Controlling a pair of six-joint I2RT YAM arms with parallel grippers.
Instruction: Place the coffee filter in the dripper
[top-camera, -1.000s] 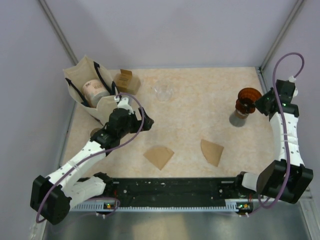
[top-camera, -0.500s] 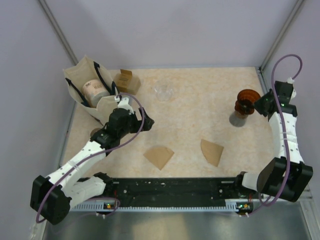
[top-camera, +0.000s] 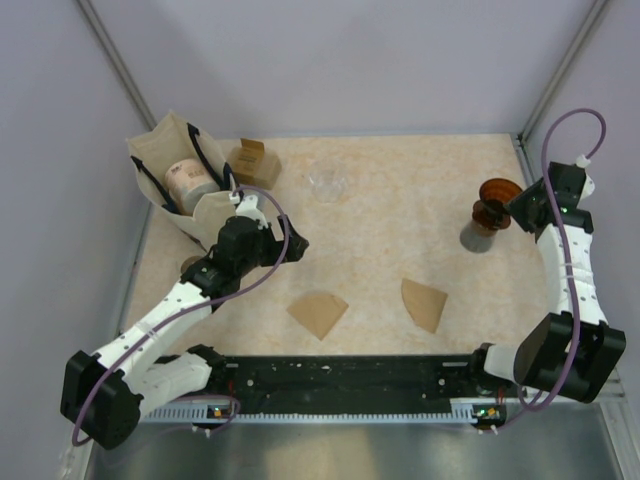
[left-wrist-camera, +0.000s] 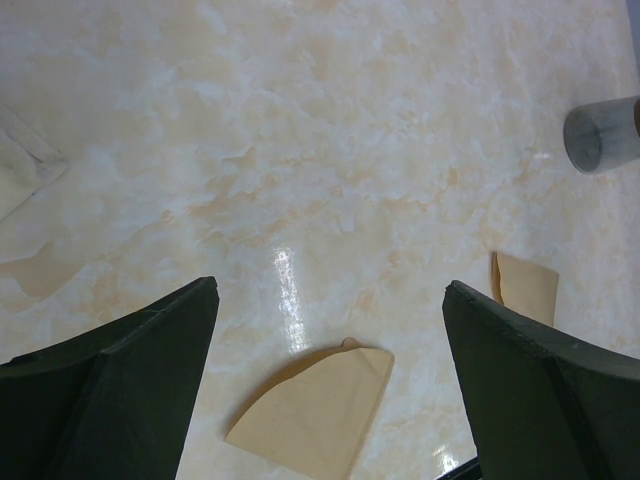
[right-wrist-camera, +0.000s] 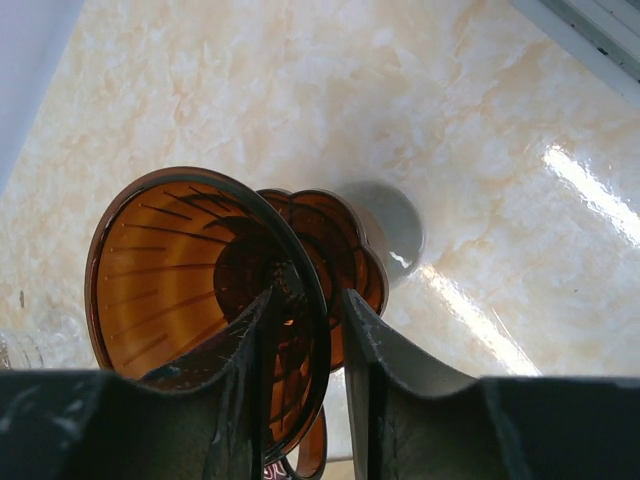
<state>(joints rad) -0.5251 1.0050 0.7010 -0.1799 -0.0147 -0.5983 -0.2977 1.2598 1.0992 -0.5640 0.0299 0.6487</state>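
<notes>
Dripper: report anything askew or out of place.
The amber dripper is not askew: the right gripper is opening around its rim and it is upright, mouth facing up, seated on the grey cup. No filter inside; both coffee filters lie flat on the table.

Glossy amber translucent plastic dripper (right-wrist-camera: 200, 290)

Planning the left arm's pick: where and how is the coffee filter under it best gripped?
Probably the curved rim, from straight above with the open left tool: the coffee filter lies flat on the table, so no side offers an edge, and that rim is its widest part.
</notes>
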